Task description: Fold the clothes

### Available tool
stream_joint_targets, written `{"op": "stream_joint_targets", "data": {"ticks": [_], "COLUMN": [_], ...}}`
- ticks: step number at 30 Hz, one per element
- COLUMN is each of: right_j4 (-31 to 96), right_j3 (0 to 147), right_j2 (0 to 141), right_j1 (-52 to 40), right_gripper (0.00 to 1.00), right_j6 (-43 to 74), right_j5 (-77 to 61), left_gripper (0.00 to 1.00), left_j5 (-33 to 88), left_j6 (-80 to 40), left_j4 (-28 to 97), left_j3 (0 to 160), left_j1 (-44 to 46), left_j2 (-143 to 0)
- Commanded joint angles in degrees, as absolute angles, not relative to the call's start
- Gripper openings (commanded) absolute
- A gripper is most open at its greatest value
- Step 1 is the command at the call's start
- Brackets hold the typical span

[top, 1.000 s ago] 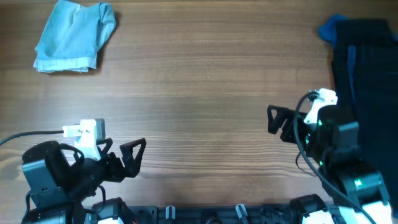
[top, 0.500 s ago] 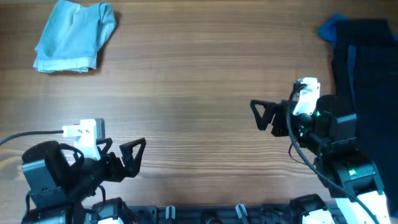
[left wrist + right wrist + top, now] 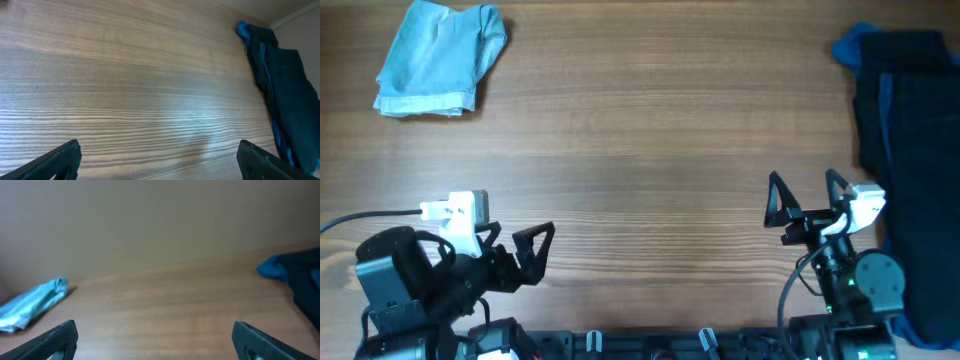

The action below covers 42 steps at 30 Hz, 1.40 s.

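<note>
A folded pale blue denim garment [image 3: 440,58] lies at the table's far left corner; it also shows in the right wrist view [image 3: 32,303]. A pile of dark navy and royal blue clothes [image 3: 910,140] lies along the right edge, and shows in the left wrist view [image 3: 280,85] and the right wrist view [image 3: 295,275]. My left gripper [image 3: 525,255] is open and empty near the front left, its fingers apart in its wrist view [image 3: 160,160]. My right gripper [image 3: 807,195] is open and empty at the front right, beside the dark pile, fingers apart in its wrist view [image 3: 155,340].
The wooden table [image 3: 650,140] spans the whole view. A cable [image 3: 370,218] runs from the left arm to the left edge. The arm bases stand along the front edge.
My right arm has pulled back toward the front edge and turned its open gripper from pointing left to pointing away. The left arm and the clothes have not moved.
</note>
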<state>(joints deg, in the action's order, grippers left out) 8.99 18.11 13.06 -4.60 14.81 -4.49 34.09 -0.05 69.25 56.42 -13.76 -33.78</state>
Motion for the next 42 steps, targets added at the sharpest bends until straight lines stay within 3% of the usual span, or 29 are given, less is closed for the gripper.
{"op": "stream_joint_targets", "data": {"ticks": [1,7,12,42], "right_j4": [1.96,-0.05,0.27,-0.38], "right_j3": [11.86,5.91,5.87,0.30], "right_j2": [10.04,2.15,0.14,0.58], "right_j1": [-3.70,1.02,3.86,3.88], "right_gripper": [1.00,1.00,1.00,0.99], "right_j6": [13.28,12.64,4.34,0.14], "right_j5": [-5.13,-5.15,-5.21,-5.80], "left_gripper": [1.00,1.00,1.00,1.00], "left_j5": [33.74,33.74,33.74,33.74], "left_j6": [0.86,0.89,0.89,0.89], "left_j4": [69.08,69.08,69.08,69.25], "left_j3": [56.21,56.21,56.21,56.21], "left_j1": [-13.34,-13.34,-13.34,-13.34], "left_j2": [-33.65,-33.65,-33.65,-33.74]}}
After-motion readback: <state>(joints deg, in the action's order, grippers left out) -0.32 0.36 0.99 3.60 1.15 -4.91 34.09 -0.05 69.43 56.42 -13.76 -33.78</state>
